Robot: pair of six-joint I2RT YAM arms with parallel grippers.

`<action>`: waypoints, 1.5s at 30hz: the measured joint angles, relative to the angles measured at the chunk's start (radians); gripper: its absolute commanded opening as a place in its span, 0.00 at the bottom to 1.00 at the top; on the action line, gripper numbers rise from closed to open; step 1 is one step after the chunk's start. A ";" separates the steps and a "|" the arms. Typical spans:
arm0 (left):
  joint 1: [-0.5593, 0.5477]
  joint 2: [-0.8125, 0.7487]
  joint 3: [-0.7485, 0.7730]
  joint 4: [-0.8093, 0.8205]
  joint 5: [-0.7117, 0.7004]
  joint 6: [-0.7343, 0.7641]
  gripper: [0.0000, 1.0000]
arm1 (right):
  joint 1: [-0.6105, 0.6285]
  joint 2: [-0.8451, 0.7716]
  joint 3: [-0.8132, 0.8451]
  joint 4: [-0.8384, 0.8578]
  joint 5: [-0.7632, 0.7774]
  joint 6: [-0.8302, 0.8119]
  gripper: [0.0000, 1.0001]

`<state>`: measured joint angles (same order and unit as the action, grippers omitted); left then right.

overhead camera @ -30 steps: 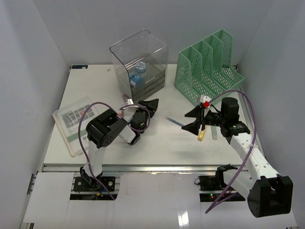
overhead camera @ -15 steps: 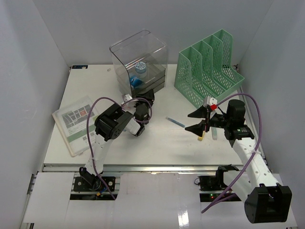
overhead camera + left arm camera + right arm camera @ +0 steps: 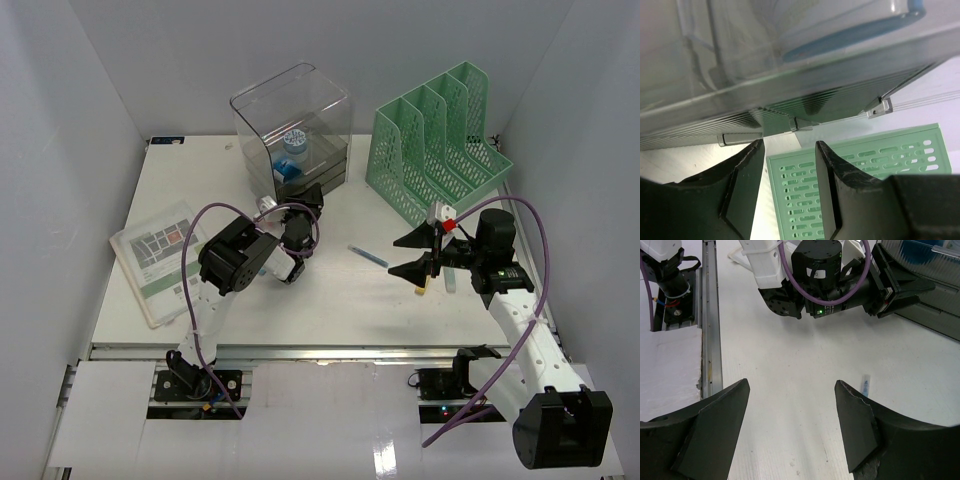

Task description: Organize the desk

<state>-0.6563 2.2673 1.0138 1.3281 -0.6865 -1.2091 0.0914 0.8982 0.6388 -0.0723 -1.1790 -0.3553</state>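
Desk (image 3: 190, 190) fills the middle of the top view, white and flat, with its rail (image 3: 300, 351) along the near edge. Both arms reach out over it from that side.

The left gripper (image 3: 312, 198) is low over the far middle of the desk, right at the front of the drawer box (image 3: 292, 120). Its jaws stand a little apart with nothing between them. The left wrist view shows the box's dark drawers just beyond the fingertips, with a small handle (image 3: 799, 124) in line with the gap. Whether the fingers touch the box cannot be told. Through the same gap a strip of white desk and the green rack (image 3: 440, 140) show farther off.

The right gripper (image 3: 409, 254) is over the right half of the desk, in front of the rack and pointing toward the left arm. Its jaws are spread wide and hold nothing. In the right wrist view only bare desk lies below and between the two fingers, and the gripper is held clear of the surface. A blue pen (image 3: 368, 255) lies on the desk just beyond the fingertips, between the two grippers. A small yellowish thing (image 3: 422, 286) shows just under the near finger, too small to make out.

Blue items (image 3: 292, 152) sit inside the drawer box at the back of the desk. The rack stands to the right of the box. A booklet (image 3: 155, 262) lies flat near the left edge, well apart from both grippers.
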 measured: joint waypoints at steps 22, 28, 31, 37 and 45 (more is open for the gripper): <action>0.026 -0.007 0.002 0.013 0.000 -0.108 0.03 | -0.014 0.008 0.000 0.000 -0.003 0.004 0.75; 0.014 -0.026 -0.057 0.044 0.034 -0.138 0.02 | -0.018 0.010 -0.001 0.000 -0.003 0.003 0.75; -0.012 -0.038 -0.092 0.063 0.037 -0.147 0.03 | -0.020 0.016 -0.001 0.000 -0.002 0.003 0.75; -0.081 -0.057 -0.153 0.100 0.022 -0.157 0.07 | -0.025 0.019 -0.009 0.000 -0.002 0.003 0.76; -0.100 -0.072 -0.183 0.109 0.016 -0.165 0.08 | -0.033 0.034 -0.015 0.000 0.001 0.001 0.76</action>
<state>-0.7568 2.1949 0.8306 1.4368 -0.6701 -1.3746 0.0582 0.9324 0.6239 -0.0723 -1.1782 -0.3547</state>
